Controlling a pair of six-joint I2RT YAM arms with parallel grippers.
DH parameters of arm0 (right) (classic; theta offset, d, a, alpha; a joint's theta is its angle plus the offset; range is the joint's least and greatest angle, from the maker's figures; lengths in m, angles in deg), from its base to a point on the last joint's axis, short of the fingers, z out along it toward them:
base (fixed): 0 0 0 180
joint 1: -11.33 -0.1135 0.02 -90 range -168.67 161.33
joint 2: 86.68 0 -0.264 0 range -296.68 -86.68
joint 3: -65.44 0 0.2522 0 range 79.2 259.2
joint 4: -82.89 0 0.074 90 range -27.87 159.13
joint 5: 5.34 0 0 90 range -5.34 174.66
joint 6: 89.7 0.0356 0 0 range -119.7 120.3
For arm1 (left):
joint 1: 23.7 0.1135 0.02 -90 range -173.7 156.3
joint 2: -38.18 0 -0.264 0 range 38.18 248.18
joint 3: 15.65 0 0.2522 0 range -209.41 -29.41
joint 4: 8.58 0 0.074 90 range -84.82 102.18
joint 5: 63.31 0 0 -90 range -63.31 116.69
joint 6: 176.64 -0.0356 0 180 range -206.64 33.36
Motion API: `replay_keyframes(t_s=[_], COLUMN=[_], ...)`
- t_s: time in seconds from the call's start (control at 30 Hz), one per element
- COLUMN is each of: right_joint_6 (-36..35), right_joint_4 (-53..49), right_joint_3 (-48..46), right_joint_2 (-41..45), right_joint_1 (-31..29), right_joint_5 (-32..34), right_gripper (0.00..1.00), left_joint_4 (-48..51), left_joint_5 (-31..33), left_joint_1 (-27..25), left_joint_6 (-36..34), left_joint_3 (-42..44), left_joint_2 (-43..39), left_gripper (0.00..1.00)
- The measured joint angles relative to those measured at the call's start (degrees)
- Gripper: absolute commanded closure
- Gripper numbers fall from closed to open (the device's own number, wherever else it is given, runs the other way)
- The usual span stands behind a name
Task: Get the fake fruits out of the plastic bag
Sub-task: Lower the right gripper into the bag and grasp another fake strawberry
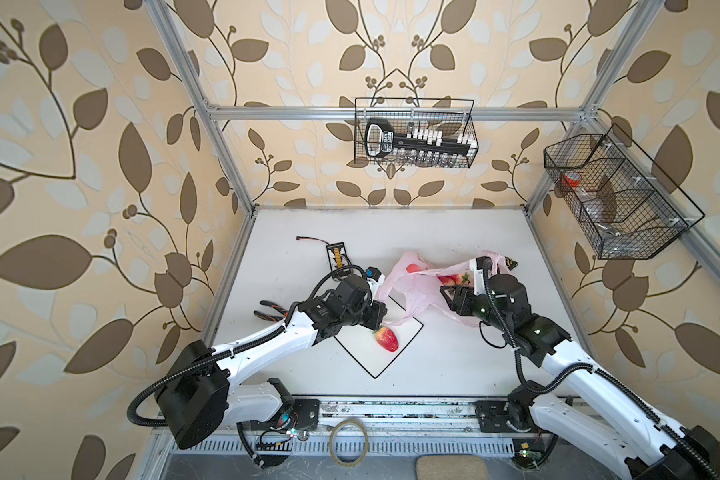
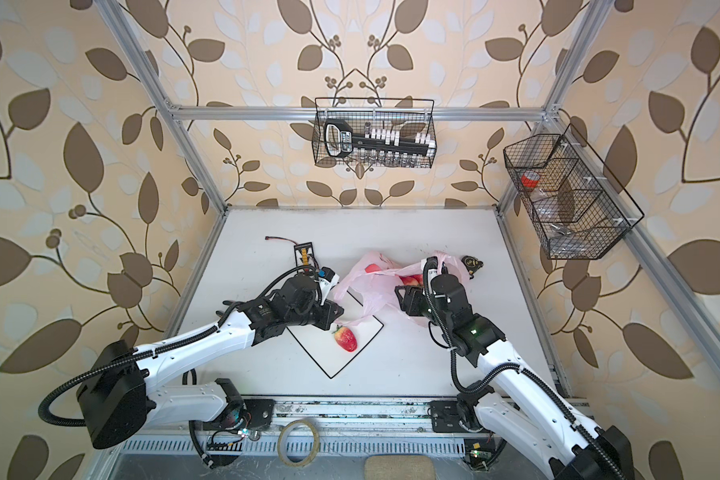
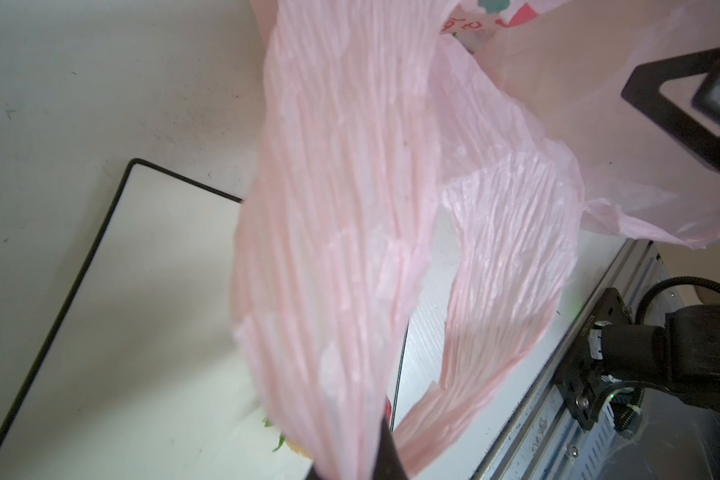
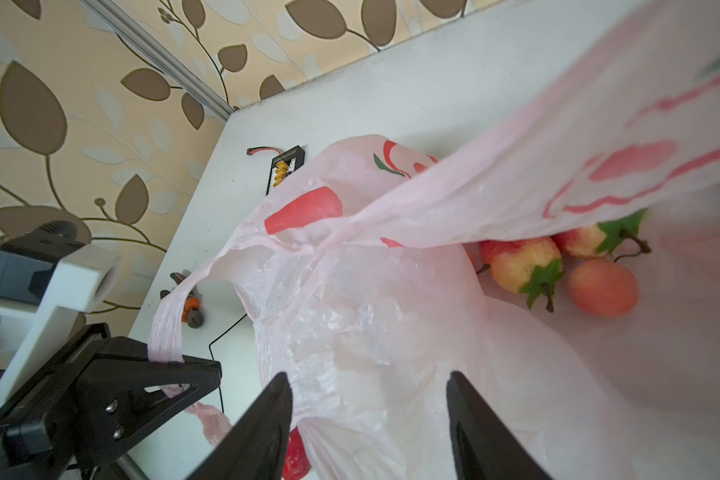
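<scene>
- The left jaws are clamped shut on one loop handle [image 4: 165, 328] of the plastic bag [image 1: 408, 291]. That strip runs taut towards the near left, which stretches the bag's mouth open.
- The right jaws stand partly apart at the mouth, on the bag's right side. Crinkled film lies under and between them, but I see nothing pinched (certainly no fruit).
- The bag lies slumped in the middle of the desk [image 1: 441, 374]. Its near-left edge is draped over the far corner of the white plate [image 1: 373, 360].
- One of the fake fruits [image 1: 387, 338] lies on the plate, just near of the left jaws. In both top views it sits clear of the bag.
- The others are inside the bag. The right wrist view shows two red-and-yellow pieces [image 4: 520, 266] with green tops and a round pinkish ball [image 4: 603, 286]. They are bunched together deep in the bag, beneath an overhanging flap.
- More may be hidden under the film, so I cannot count them.
- As I read it, the job is in its early part: one piece is out, most are not, and the step in hand is the reach for another.
- For the next move, the left side should hold the handle in tension so the mouth does not sag.
- I would send the right jaws in under the flap, wide enough to straddle one fruit, and close them on the fruit's body.
- The risk I see is thin film folding in between the jaws and the fruit, because a glossy piece could then slip out.
</scene>
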Motion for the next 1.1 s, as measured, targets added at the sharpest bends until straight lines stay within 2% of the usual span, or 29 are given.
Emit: replay_keyframes(t_s=[0.2,0.37,0.63,0.77,0.8,0.87,1.1], right_joint_6=[1.9,4.7,11.9,15.0,15.3,15.5,12.6], right_joint_4=[1.5,5.7,18.6,24.1,24.6,25.1,22.7], right_joint_3=[-0.1,-1.1,-1.5,-1.5,-1.3,-0.5,-0.4], right_joint_2=[-5.3,-11.4,-24.3,-31.1,-32.5,-34.9,-36.4], right_joint_1=[0.0,0.2,3.5,6.1,6.5,6.7,6.7], right_joint_5=[6.2,11.3,13.6,12.4,12.0,10.5,7.7], right_gripper=[0.7,0.71,0.7,0.62,0.58,0.42,0.25], left_joint_4=[0.0,-0.1,0.2,1.1,1.4,2.4,3.8], left_joint_5=[-0.4,-1.1,-3.5,-4.3,-4.4,-4.4,-2.8], left_joint_1=[0.0,0.0,0.0,0.0,0.0,0.0,0.0], left_joint_6=[-0.5,-0.9,-2.4,-3.5,-3.7,-3.9,-4.3], left_joint_3=[0.0,0.0,0.0,0.0,0.0,-0.1,-0.3], left_joint_2=[-0.6,-3.2,-4.9,-4.9,-4.9,-4.9,-4.9], left_gripper=[1.0,1.0,1.0,1.0,1.0,1.0,1.0])
